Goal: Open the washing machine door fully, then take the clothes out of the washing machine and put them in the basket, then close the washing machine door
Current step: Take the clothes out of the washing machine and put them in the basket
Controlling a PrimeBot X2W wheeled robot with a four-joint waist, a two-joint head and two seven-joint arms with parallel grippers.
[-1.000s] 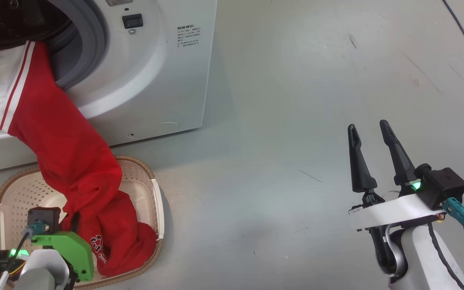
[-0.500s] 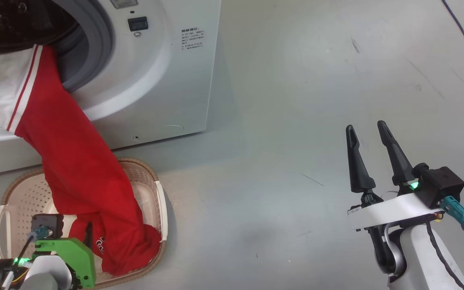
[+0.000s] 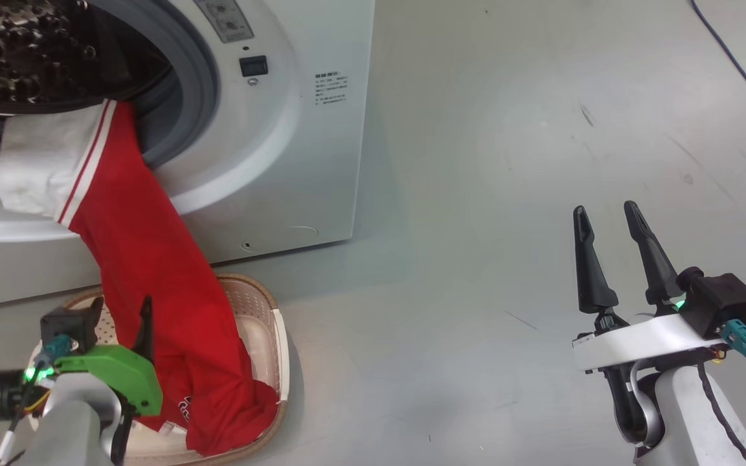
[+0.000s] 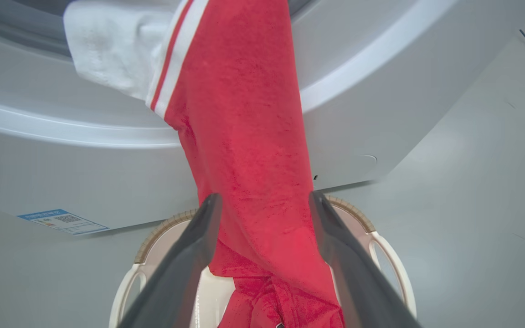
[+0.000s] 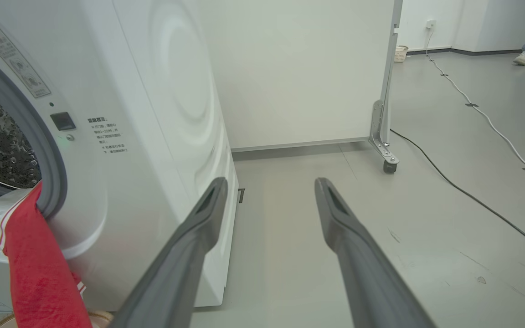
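Clothes (image 3: 153,272) half out of the drum, lower end already in the basket (image 3: 280,362)
Head view: the clothes hang from the washing machine (image 3: 321,162) mouth into the basket, and the right gripper (image 3: 605,208) waits open over the floor (image 3: 476,194). Left wrist view: the left gripper (image 4: 265,197) is spread wide astride the red cloth (not pinching it). Right wrist view: the white end lies on the door seal (image 5: 55,182); we'd grip high there so it lifts clear.

The clothes (image 4: 239,136) hang between our left gripper's (image 4: 265,197) jaws. They trail from the washing machine's (image 4: 358,118) drum mouth, beyond the tips, down into the basket (image 4: 353,212) below them. The washing machine stands left of our right gripper's (image 5: 269,182) jaws, and a cable (image 5: 472,196) lies ahead to their right.
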